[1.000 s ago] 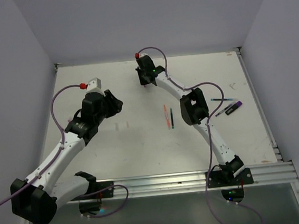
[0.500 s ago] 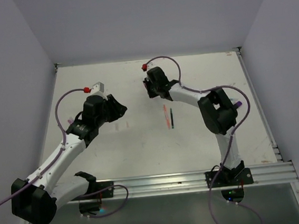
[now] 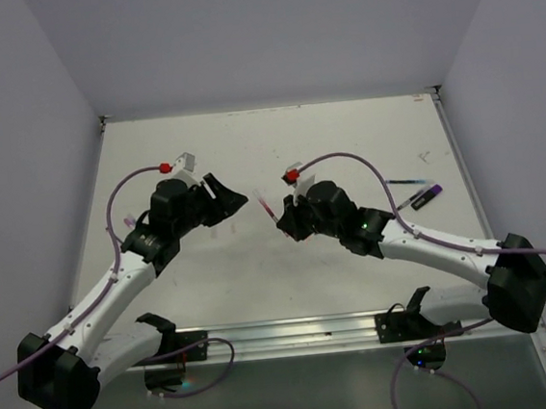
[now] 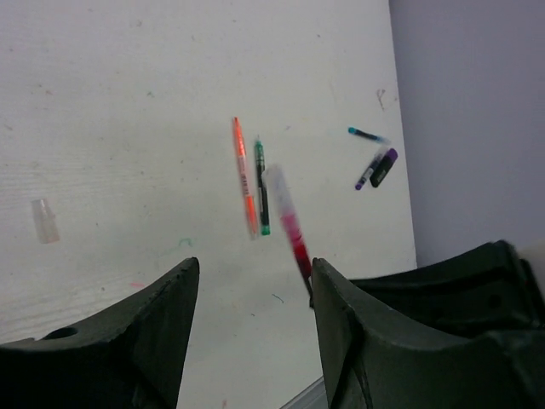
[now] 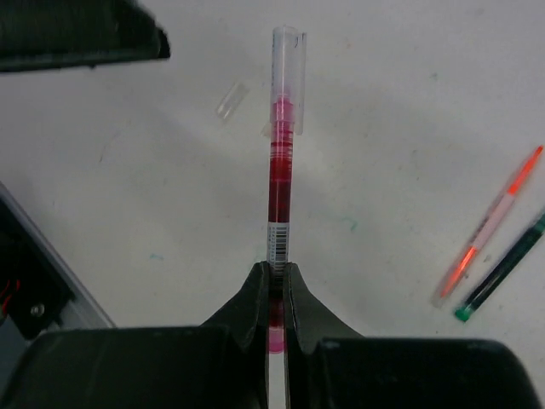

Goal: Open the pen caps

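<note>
Since the earlier frame, the right arm has swung back from the far centre of the table (image 3: pixel 261 283) and now lies low across its right half, while the left arm has shifted slightly to the right. The right gripper (image 3: pixel 284 221) is clamped shut on a red pen (image 3: pixel 266 208), gripping the pen near its rear end with the barrel pointing left and far, toward the left gripper (image 3: pixel 229 197). A clear cap (image 5: pixel 288 51) sits over the front end of the pen, covering the tip. The left gripper stands with its jaws apart and holds nothing. In the left wrist view the capped end of the pen appears between and beyond the two fingers (image 4: pixel 174 290), not touching either. A second, loose cap (image 4: pixel 44 220), clear and short, lies flat on the table near the pen tip and to its left, apart from the pen. An orange pen (image 4: pixel 245 175) and a green pen (image 4: pixel 262 187) lie side by side, almost parallel, at the table centre. A blue pen (image 3: pixel 408 181) and a purple pen (image 3: pixel 425 196) lie near the right edge, well apart from both grippers.
</note>
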You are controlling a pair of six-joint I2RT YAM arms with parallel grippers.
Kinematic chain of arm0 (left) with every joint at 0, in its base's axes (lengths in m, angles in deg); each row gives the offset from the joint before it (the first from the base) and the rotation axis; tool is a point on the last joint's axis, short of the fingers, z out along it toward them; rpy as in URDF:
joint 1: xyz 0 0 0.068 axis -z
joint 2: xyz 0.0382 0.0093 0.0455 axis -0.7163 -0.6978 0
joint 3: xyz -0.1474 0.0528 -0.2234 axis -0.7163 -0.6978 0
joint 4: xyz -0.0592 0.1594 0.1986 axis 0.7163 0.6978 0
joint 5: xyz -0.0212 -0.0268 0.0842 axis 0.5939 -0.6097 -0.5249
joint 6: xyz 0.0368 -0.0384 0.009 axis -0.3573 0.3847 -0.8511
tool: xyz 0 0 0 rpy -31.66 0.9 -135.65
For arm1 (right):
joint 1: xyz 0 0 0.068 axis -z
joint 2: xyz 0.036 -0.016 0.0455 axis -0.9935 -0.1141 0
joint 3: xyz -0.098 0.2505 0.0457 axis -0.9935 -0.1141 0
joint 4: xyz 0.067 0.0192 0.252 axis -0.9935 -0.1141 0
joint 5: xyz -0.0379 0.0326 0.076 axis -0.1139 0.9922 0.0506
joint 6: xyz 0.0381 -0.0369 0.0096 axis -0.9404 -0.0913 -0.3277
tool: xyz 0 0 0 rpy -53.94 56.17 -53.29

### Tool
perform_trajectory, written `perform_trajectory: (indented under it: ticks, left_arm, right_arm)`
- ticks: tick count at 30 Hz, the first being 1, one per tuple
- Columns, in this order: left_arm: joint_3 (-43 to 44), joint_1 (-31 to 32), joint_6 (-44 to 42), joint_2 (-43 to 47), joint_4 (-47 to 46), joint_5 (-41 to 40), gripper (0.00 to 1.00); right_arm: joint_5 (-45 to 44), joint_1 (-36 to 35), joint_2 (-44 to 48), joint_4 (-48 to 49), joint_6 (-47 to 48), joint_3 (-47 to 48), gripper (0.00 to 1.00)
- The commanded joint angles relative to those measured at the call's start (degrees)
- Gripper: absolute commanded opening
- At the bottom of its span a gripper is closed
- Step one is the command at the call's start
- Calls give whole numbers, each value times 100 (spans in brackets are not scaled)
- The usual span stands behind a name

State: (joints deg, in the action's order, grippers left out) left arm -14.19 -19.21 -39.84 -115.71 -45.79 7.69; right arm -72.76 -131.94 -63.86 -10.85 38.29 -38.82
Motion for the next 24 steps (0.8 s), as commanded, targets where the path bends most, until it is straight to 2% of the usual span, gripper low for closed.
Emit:
perform_trajectory:
  ticks: [1, 6, 11, 20, 24]
  left_arm:
    - [138, 79, 190, -141, -674, 468, 59]
    - [-73, 228, 401, -449, -1228, 742, 60]
    - [-258, 369, 541, -616, -1492, 732, 60]
    - [-38, 509, 621, -1090, -1729, 759, 59]
    - [-29, 545, 664, -1213, -1835, 803, 55]
  right_arm:
    - [-81, -310, 543, -119, -363, -443, 0]
    - [-213, -451, 1062, -189, -469, -682, 0]
    - [-134, -477, 1019, -128, -495, -708, 0]
    - [-46, -521, 993, 31, -574, -744, 0]
    - [-2, -521, 1054, 57, -592, -761, 0]
